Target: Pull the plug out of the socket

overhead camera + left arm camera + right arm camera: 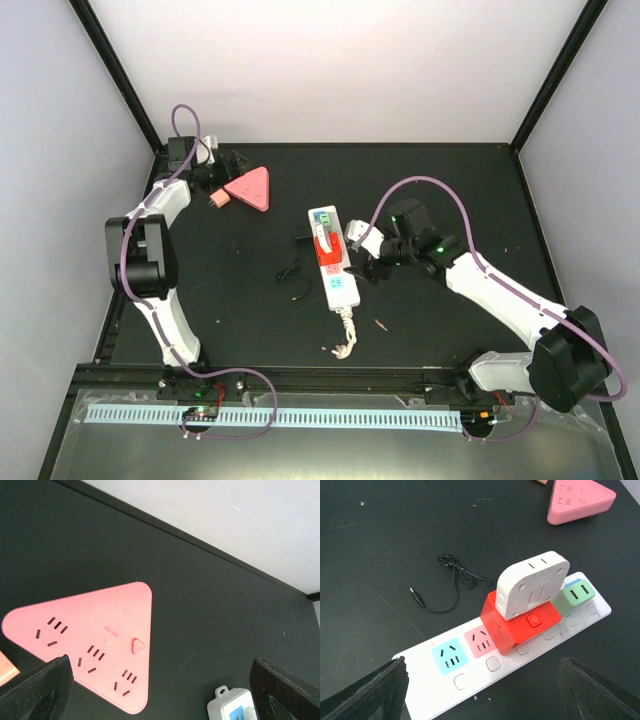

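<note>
Dark fingertips (367, 692) of the right gripper (481, 700) fill both lower corners of the right wrist view, spread wide and holding nothing; between them lies the socket (470, 672), a long white strip flat on the black desk (380, 540). Its near outlets show a blue face (451, 657) and a pink face (480, 642), with a green one (575, 595) at the far end; a red block (520, 625) sits on the middle outlets, and the plug (532, 587), a rounded white body, stands on top of it, seated and tilted slightly. From above, the socket rests mid-desk, its knotted cord (345, 340) trailing toward the arm bases; the right gripper hovers just beside its right edge, apart from the plug. A thin black cable (452, 580) curls on the desk left of the strip; the left gripper (160, 697) is at the far left corner, also spread and empty, over a pink triangular power strip (95, 640).
</note>
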Controlling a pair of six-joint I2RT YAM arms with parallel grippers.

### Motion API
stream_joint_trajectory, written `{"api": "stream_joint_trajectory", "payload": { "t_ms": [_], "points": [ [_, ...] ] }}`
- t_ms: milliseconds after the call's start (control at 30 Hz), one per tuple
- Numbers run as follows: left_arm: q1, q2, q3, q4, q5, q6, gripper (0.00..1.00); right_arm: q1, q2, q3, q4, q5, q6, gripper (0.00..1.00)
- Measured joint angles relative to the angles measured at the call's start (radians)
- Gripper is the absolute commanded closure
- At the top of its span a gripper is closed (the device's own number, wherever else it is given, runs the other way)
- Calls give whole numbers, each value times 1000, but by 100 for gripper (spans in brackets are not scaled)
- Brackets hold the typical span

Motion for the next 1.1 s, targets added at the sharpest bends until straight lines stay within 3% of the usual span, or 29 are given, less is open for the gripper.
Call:
{"api": "stream_joint_trajectory", "payload": {
  "t_ms": [267, 433, 667, 867, 1100],
  "points": [
    [-31, -179, -69, -97, -32, 154, 1, -56, 34, 2, 22, -45, 107, 12],
    [-121, -341, -134, -177, -54, 291, 1, -101, 78, 11, 10, -96, 205, 2],
    [-239, -480, -209, -281, -58, 479, 1, -105, 142, 34, -20, -167, 306, 1],
    [-358, -553, -253, -377, 65, 839, 1, -105, 132, -2, 42, -164, 320, 1],
    [-367, -485, -102, -631, 122, 1533, 5, -114, 132, -10, 68, -183, 324, 1]
  ]
}}
